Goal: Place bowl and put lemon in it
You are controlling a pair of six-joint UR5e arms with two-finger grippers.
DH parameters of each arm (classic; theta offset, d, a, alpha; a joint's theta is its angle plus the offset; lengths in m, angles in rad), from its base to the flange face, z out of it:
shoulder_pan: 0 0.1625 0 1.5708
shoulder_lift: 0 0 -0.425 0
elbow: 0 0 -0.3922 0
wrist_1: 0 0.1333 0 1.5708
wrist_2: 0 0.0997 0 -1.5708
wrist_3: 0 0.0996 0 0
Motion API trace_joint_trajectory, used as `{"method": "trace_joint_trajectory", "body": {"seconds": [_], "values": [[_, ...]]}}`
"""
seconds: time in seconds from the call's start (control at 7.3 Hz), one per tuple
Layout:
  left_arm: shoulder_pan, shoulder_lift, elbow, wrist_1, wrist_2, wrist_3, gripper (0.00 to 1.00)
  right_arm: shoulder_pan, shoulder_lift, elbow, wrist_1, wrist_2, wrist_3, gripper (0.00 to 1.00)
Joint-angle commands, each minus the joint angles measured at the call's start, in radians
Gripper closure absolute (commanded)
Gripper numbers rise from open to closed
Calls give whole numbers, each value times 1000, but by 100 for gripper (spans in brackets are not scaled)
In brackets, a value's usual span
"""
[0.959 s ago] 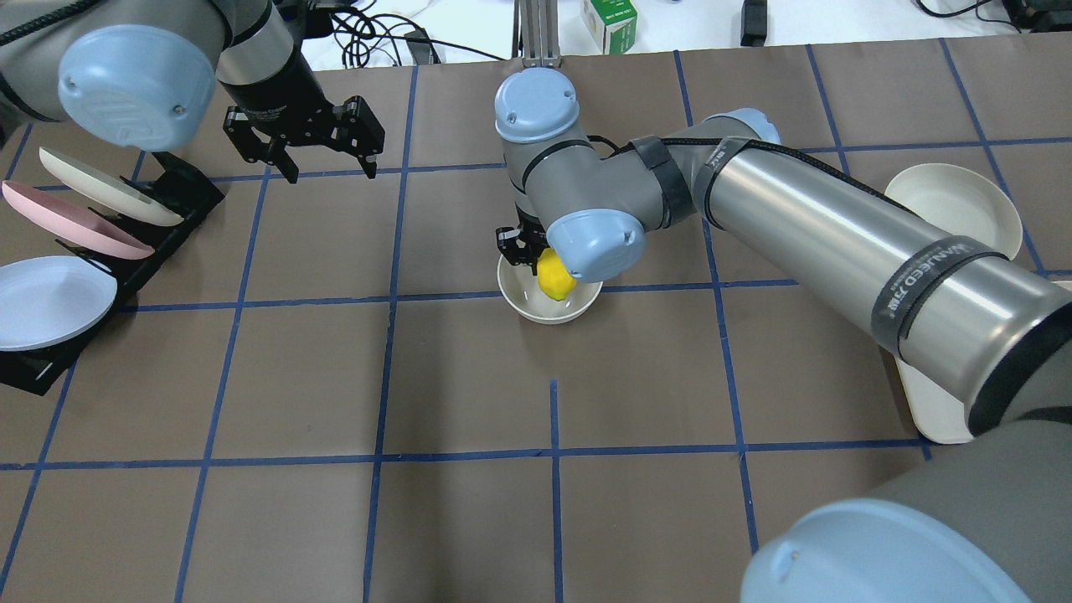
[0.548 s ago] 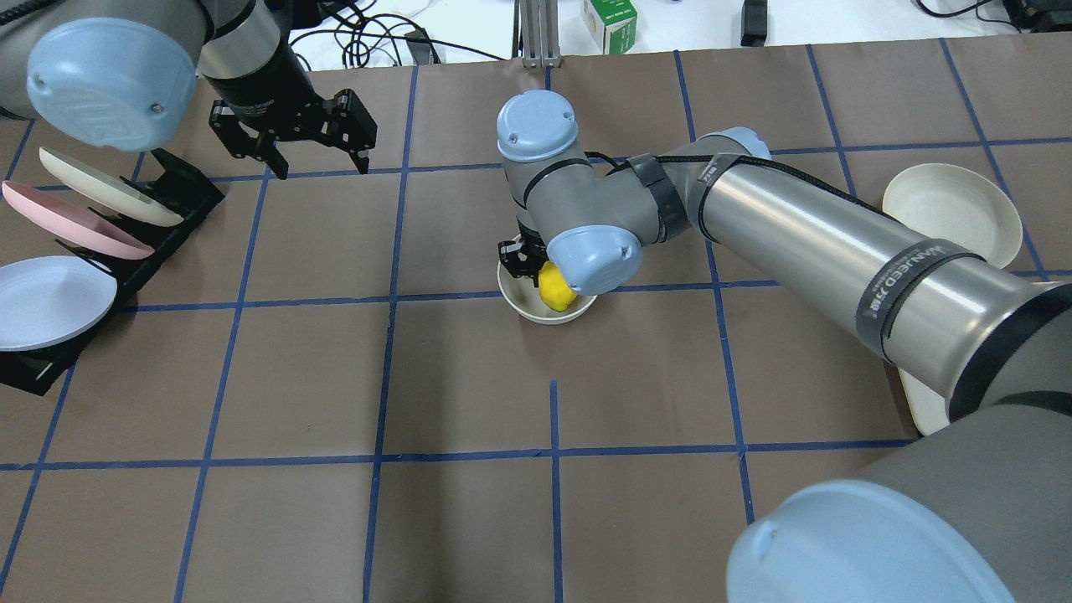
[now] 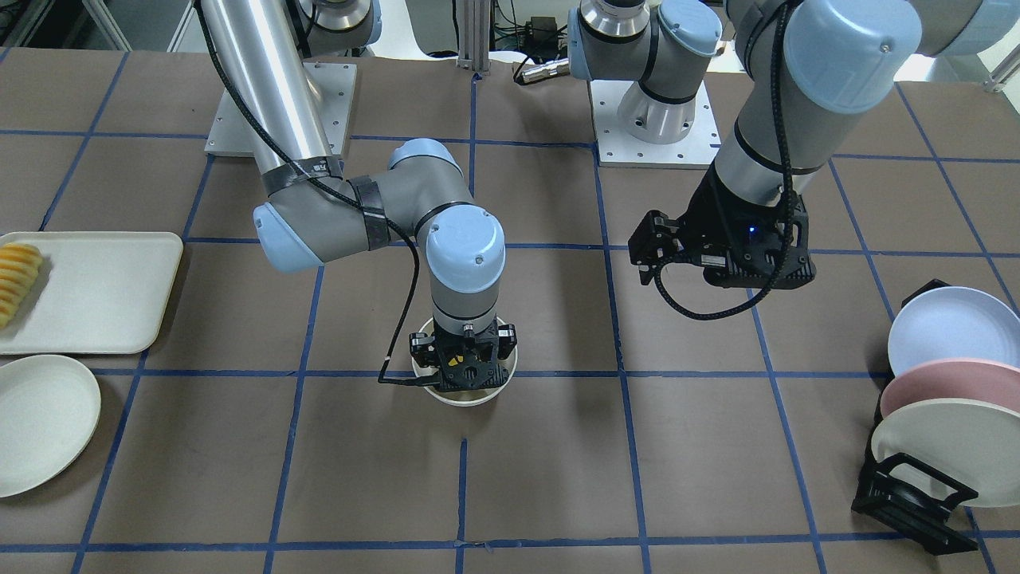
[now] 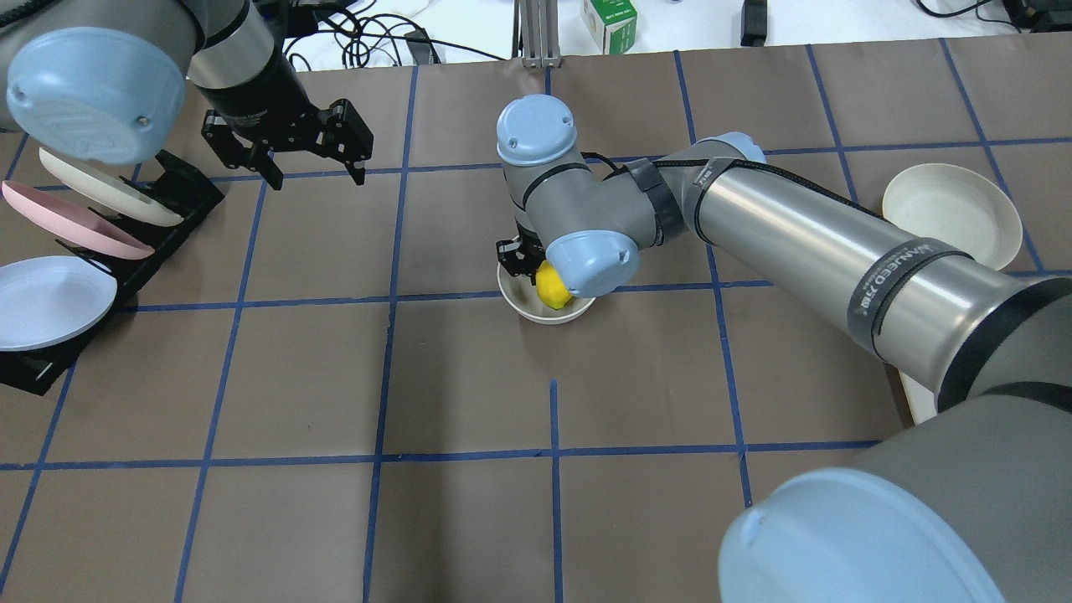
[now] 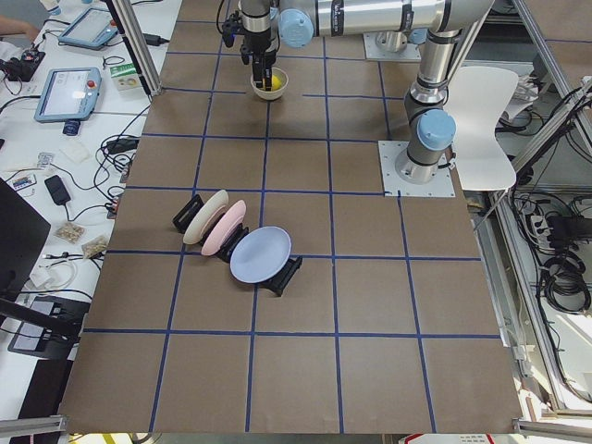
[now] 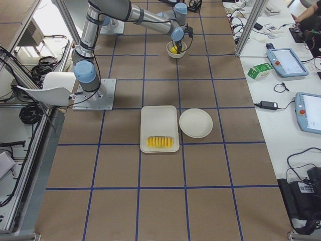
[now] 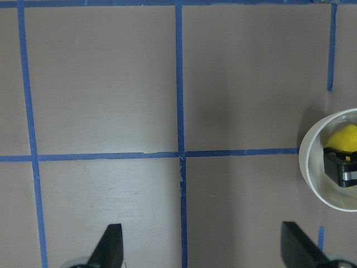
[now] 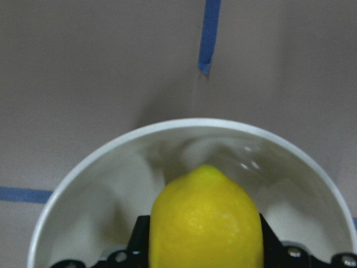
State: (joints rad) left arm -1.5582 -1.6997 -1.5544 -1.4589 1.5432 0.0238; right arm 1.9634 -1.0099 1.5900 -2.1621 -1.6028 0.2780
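Observation:
The off-white bowl (image 4: 523, 308) stands upright near the table's middle; it also shows in the front view (image 3: 466, 396) and at the right edge of the left wrist view (image 7: 312, 173). My right gripper (image 4: 536, 275) reaches down into it, shut on the yellow lemon (image 4: 551, 285). In the right wrist view the lemon (image 8: 205, 223) sits between the fingers, low inside the bowl (image 8: 184, 125); whether it touches the bottom I cannot tell. My left gripper (image 4: 289, 155) is open and empty, above the table at the far left, well away from the bowl.
A black rack of pastel plates (image 4: 75, 251) stands at the left edge. A flat cream plate (image 4: 950, 213) lies at the right. Beside it is a cream tray (image 3: 88, 291) with ridged sliced food (image 3: 16, 279).
My right gripper has lowered the lemon a little further into the bowl. My left arm has barely moved.

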Motion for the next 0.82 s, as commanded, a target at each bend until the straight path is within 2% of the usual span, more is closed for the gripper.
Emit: {"method": "trace_joint_trajectory", "body": {"seconds": [0.0, 0.14, 0.41, 0.68], "values": [[6, 58, -59, 2, -2, 4, 0, 0, -4, -4, -1, 3, 4, 0], [4, 64, -61, -1, 3, 4, 0, -1, -21, -13, 1, 3, 4, 0], [4, 77, -61, -9, 2, 4, 0, -20, -152, -13, 43, -2, 0, 0], [6, 81, -61, -6, 1, 4, 0, -81, -308, -15, 256, -3, -5, 0]]}}
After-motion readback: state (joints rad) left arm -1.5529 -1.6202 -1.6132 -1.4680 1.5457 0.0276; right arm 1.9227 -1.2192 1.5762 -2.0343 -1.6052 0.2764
